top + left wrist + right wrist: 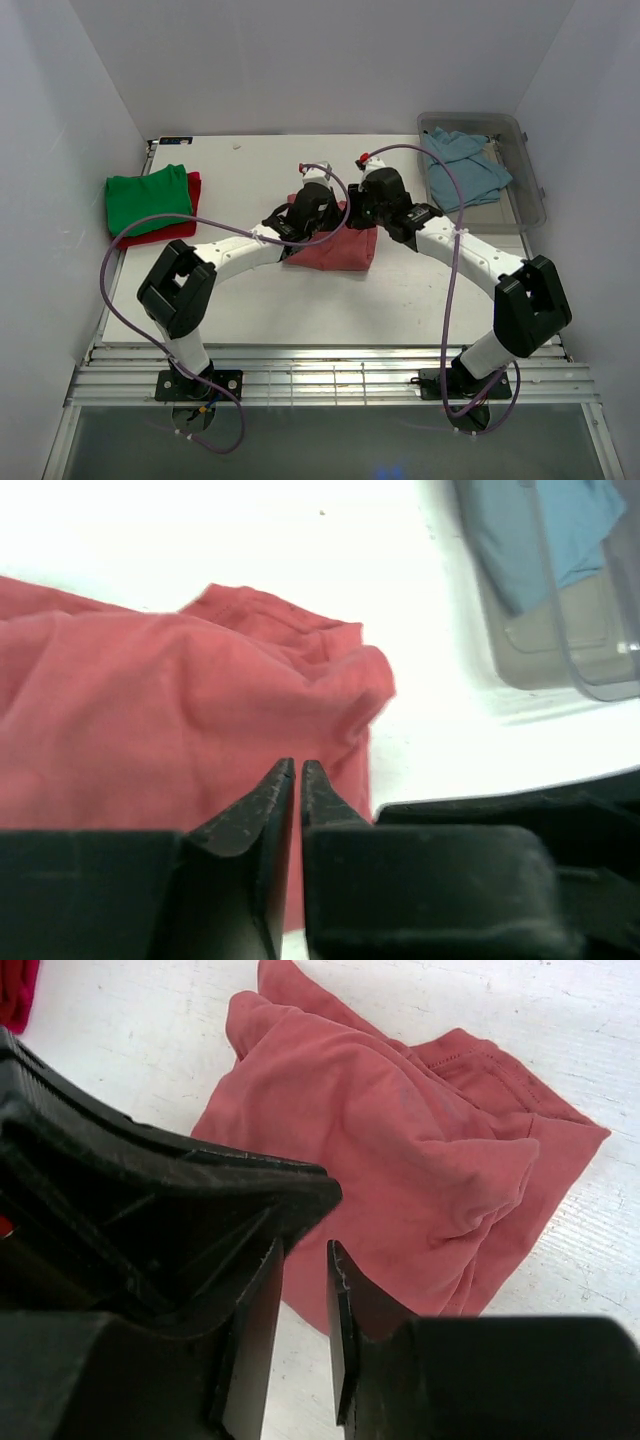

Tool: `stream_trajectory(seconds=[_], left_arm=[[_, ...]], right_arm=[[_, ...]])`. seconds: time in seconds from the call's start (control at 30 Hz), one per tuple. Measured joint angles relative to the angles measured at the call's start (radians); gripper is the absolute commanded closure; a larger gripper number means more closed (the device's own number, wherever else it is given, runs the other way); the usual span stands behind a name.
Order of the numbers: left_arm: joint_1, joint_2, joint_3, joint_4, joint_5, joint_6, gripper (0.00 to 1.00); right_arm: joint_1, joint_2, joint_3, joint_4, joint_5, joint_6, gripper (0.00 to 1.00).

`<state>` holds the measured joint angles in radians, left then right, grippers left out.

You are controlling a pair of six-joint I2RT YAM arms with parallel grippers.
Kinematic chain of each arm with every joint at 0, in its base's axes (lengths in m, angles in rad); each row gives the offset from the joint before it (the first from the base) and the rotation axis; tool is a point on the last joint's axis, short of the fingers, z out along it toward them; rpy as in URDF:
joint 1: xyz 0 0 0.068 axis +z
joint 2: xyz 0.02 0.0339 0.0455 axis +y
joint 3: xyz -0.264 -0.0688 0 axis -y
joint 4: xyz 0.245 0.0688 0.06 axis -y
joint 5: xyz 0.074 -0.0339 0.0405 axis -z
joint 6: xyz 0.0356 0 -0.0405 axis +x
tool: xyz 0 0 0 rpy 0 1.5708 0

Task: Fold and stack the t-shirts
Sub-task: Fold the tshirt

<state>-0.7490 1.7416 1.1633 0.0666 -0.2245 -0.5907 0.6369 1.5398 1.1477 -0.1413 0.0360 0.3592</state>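
The salmon-pink t-shirt point(335, 250) lies crumpled and partly folded at the table's middle; it also shows in the left wrist view point(150, 710) and the right wrist view point(400, 1160). My left gripper point(322, 200) point(298, 765) is above its middle, jaws shut and empty. My right gripper point(366, 200) point(305, 1250) is above its middle, jaws a narrow gap apart with nothing between them. The bright green t-shirt point(148, 195) lies folded on the red t-shirt point(186, 226) at the far left. The light blue t-shirt point(462, 170) lies crumpled in the bin.
The clear plastic bin point(530, 195) stands at the back right corner; it also shows in the left wrist view point(590, 680). White walls close in the table on the left, back and right. The two wrists are close together over the table's middle.
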Motion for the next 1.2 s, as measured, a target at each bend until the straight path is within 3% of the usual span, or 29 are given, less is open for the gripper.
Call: stream_trajectory(seconds=[0.17, 0.57, 0.93, 1.2], left_arm=[[0.053, 0.077, 0.035, -0.015, 0.001, 0.036, 0.90], [0.159, 0.159, 0.047, -0.051, 0.014, 0.094, 0.93], [0.182, 0.194, 0.122, -0.023, 0.031, 0.112, 0.94], [0.223, 0.287, 0.127, -0.005, 0.062, 0.108, 0.96]], right_arm=[[-0.005, 0.063, 0.016, 0.009, -0.014, -0.001, 0.78], [-0.011, 0.274, 0.151, -0.014, -0.017, -0.002, 0.92], [-0.084, 0.312, 0.177, -0.019, -0.011, -0.015, 0.92], [-0.127, 0.442, 0.206, -0.021, -0.013, -0.024, 0.92]])
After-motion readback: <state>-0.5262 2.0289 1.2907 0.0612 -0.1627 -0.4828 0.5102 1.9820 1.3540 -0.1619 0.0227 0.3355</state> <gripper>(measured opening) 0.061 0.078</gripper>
